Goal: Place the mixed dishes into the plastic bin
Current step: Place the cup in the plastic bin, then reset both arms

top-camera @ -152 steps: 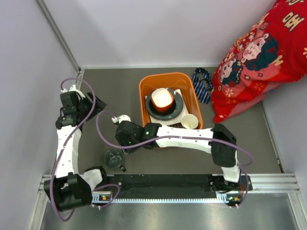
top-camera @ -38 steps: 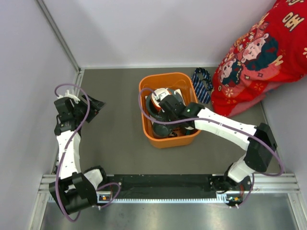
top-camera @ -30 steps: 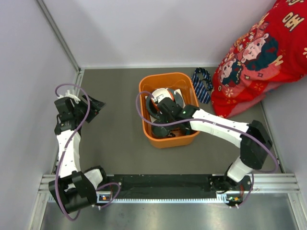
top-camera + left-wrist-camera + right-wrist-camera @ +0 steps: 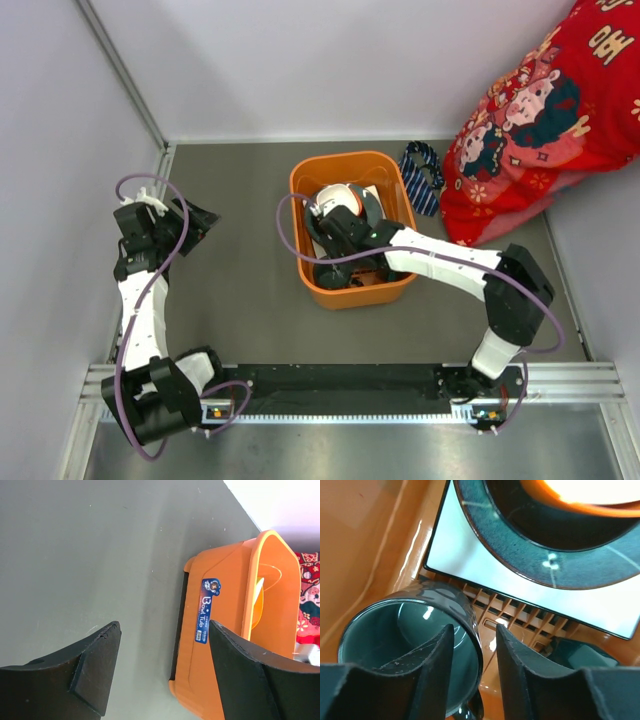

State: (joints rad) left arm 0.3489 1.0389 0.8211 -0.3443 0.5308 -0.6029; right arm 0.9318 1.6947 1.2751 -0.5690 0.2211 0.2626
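A dark grey tabletop (image 4: 240, 200) enclosed by pale walls (image 4: 330, 60), red patterned cloth (image 4: 540, 120) at right.

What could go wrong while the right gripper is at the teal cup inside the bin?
1. The right gripper straddles the teal cup at its rim, one finger inside; pulling away at an angle could hook the rim and tip the cup.
2. The cup sits close between the bin wall and the white square plate corner, so a dragged cup could knock the plate.
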